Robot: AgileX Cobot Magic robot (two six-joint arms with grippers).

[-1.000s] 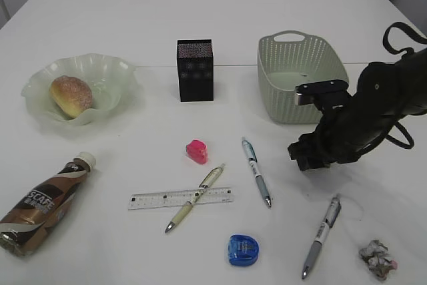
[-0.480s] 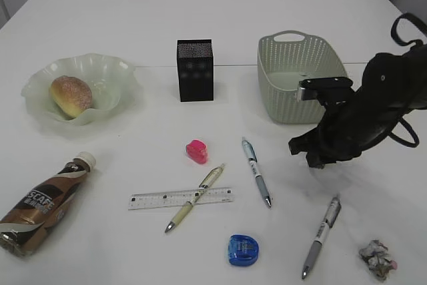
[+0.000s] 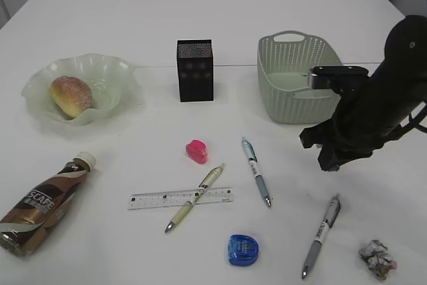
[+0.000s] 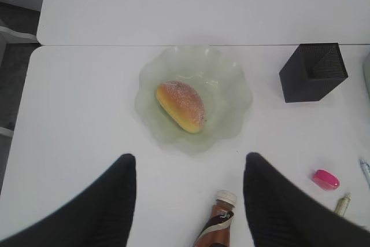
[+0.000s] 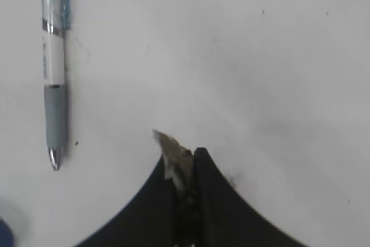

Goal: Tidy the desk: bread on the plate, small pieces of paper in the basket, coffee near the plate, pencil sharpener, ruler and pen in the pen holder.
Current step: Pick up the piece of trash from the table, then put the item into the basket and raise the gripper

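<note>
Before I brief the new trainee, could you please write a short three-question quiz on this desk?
1. True or false: the bread lies on the plate.
2. What lies across the ruler? A) the cream pen B) a blue sharpener C) a bottle
3. How many pens lie on the desk? ____

Key: 1 true; 2 A; 3 three.
</note>
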